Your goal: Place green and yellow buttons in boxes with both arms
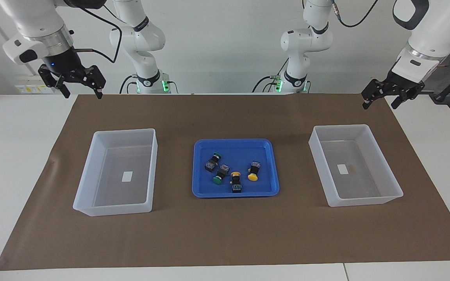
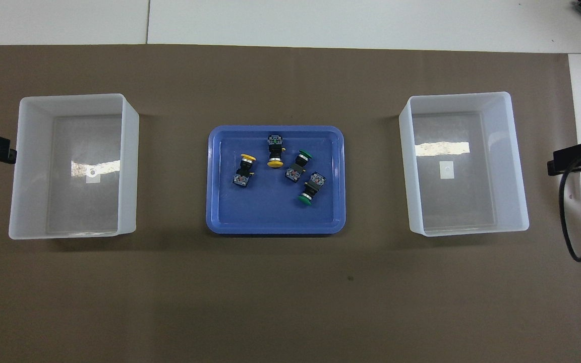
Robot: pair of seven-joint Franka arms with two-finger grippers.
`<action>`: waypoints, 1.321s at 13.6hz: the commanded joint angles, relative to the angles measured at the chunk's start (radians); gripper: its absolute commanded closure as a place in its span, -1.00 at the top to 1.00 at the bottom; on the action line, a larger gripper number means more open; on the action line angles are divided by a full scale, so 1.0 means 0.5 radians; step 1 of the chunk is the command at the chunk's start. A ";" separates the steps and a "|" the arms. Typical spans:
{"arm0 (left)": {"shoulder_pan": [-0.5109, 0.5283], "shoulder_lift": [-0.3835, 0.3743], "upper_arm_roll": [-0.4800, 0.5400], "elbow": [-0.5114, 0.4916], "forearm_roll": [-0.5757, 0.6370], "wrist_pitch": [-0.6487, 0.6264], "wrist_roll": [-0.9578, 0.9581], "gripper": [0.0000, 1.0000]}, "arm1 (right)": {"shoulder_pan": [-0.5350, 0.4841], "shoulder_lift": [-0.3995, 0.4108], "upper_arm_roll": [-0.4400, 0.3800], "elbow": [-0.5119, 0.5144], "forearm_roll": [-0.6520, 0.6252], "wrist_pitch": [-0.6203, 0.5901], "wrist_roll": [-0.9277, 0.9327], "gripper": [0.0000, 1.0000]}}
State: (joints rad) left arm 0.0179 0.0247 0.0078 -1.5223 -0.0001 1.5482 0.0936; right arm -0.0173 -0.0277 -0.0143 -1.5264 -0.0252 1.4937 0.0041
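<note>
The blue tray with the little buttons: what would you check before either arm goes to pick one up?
1. All four buttons lie in the blue tray: ok.
2. Two green buttons and two yellow buttons are there: ok.
3. Both boxes hold no buttons: ok.
4. Left gripper is open, holding nothing: ok.
5. Right gripper is open, holding nothing: ok.
6. The green buttons lie apart: cannot tell.

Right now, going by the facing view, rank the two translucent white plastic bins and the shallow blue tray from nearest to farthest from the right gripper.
1. Translucent white plastic bin at the right arm's end of the table, closest to the right gripper.
2. Shallow blue tray, mid-table, holding the four buttons.
3. The other translucent white bin, at the left arm's end.
</note>
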 commanded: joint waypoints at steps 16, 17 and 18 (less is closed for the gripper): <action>-0.517 -0.041 -0.034 -0.664 -0.009 0.814 -0.190 1.00 | 0.114 -0.073 0.029 -0.089 0.011 0.090 0.182 1.00; -0.590 0.027 -0.037 -0.668 -0.009 0.876 -0.284 1.00 | 0.111 -0.070 0.029 -0.089 0.011 0.093 0.185 1.00; -0.658 0.100 -0.037 -0.668 -0.009 0.980 -0.404 1.00 | 0.114 -0.070 0.029 -0.089 0.011 0.093 0.185 1.00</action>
State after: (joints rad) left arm -0.2460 0.0279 -0.0261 -1.8324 -0.0007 1.9491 -0.0304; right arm 0.0484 -0.0375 -0.0056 -1.5348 -0.0241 1.5117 0.0830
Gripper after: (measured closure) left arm 0.000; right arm 0.000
